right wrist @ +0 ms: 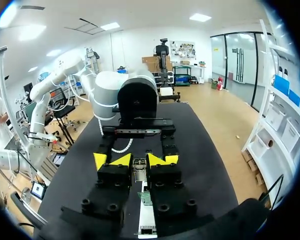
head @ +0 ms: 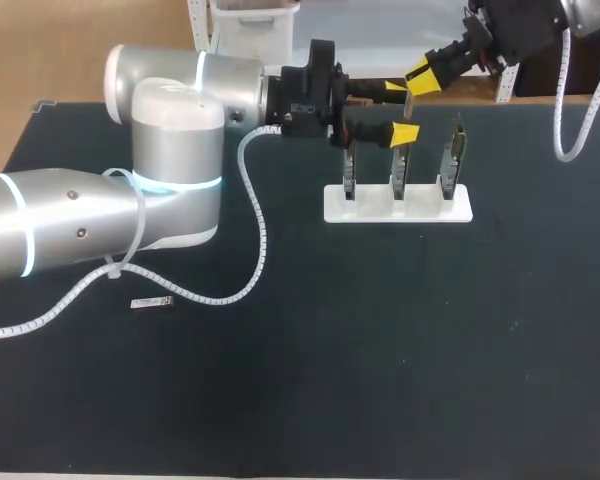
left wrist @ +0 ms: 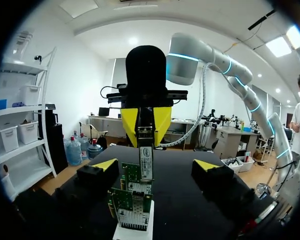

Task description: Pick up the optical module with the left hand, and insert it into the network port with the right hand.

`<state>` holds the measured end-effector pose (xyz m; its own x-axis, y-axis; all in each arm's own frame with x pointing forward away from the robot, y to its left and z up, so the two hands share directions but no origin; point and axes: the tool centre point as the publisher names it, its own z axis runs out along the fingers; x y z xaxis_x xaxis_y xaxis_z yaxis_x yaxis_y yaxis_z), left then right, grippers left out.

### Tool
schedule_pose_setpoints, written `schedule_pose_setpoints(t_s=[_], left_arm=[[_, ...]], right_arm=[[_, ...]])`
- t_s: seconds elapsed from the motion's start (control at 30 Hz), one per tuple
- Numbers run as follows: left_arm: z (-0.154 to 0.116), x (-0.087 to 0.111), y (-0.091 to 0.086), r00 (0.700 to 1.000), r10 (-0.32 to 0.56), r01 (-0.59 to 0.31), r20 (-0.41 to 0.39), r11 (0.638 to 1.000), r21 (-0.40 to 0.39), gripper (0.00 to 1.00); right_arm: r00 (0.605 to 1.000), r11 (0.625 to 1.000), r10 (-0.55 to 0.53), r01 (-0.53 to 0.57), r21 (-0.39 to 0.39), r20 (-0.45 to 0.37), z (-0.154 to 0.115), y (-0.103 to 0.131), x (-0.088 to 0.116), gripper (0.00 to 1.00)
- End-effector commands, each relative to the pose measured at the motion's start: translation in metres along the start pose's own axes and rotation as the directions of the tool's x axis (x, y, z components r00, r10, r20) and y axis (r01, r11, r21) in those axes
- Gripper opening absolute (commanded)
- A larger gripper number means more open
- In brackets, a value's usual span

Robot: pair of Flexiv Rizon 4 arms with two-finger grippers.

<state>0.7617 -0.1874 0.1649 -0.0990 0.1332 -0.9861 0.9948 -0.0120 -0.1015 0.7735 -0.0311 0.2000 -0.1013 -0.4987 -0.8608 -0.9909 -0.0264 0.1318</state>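
1. Nearest me on the black table (head: pixel 430 350), a small grey oblong part (head: pixel 152 301) lies flat. It is just beside my left arm (head: pixel 100 220) and well apart from everything else.
2. Past mid-table stands a white base (head: pixel 420 210). It carries three upright network cards (head: pixel 400 170) in a row.
3. The left gripper (head: pixel 400 112) hangs over the far side of the row with its fingers spread wide. It holds nothing. In the left wrist view its two yellow tips stand one to each side of the cards.
4. Farthest out, the right gripper (head: pixel 420 72) comes in from the far right corner. Its yellow tips are pressed onto the optical module (left wrist: pixel 146 162) from both sides.
5. The optical module hangs down from those tips, between the spread fingers of the left gripper. Its lower end sits at the top of the cards. I cannot tell whether it touches them.
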Motion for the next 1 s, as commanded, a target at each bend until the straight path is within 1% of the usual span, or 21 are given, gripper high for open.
schedule_pose_setpoints(t_s=[0.03,0.1,0.23,0.33,0.37,0.43,0.47,0.53,0.7,0.93,1.0], left_arm=[[0.0,0.001,0.006,0.999,-0.006,0.006,-0.042,1.0,0.013,1.0],[0.001,0.004,0.006,0.997,-0.008,0.009,-0.075,1.0,0.01,1.0],[0.0,0.01,0.007,0.995,-0.034,0.035,-0.093,0.999,0.011,1.0],[0.001,0.013,0.007,0.989,-0.039,0.042,-0.145,0.999,0.021,1.0],[0.001,0.015,0.007,0.986,-0.048,0.055,-0.161,0.998,0.04,1.0],[0.0,0.02,0.008,0.975,-0.047,0.052,-0.218,0.999,0.016,1.0],[-0.001,0.022,0.007,0.973,-0.042,0.048,-0.228,0.999,0.023,1.0],[-0.005,0.025,0.009,0.971,-0.052,0.057,-0.231,0.998,0.012,1.0],[-0.011,0.025,0.011,0.964,-0.042,0.039,-0.263,0.999,-0.015,1.0],[-0.017,0.03,0.01,0.95,-0.013,0.011,-0.313,1.0,-0.009,1.0],[-0.018,0.03,0.009,0.95,0.0,0.0,-0.313,1.0,0.001,1.0]], right_arm=[[1.0,1.0,-0.001,0.001,0.008,0.003,0.0,0.003,0.0,0.0],[1.0,1.0,0.0,0.0,0.009,0.001,0.0,0.004,0.001,0.0],[1.0,1.0,0.0,0.0,0.01,0.002,-0.001,0.004,0.001,0.0],[1.0,1.0,0.0,0.0,0.01,0.001,-0.001,0.004,0.001,0.0],[1.0,1.0,-0.001,0.001,0.012,0.0,-0.001,0.004,0.001,0.0],[1.0,1.0,-0.001,0.001,0.013,0.0,-0.002,0.004,0.0,0.0],[1.0,1.0,-0.002,0.002,0.014,-0.001,-0.002,0.004,0.0,0.0],[1.0,1.0,-0.001,0.001,0.015,-0.001,-0.002,0.004,0.001,0.0],[1.0,1.0,-0.001,0.001,0.015,-0.003,-0.002,0.005,0.001,0.0],[1.0,1.0,-0.004,0.004,0.016,-0.004,-0.002,0.006,0.0,0.0],[1.0,1.0,-0.003,0.003,0.016,-0.003,-0.002,0.006,0.0,0.0]])
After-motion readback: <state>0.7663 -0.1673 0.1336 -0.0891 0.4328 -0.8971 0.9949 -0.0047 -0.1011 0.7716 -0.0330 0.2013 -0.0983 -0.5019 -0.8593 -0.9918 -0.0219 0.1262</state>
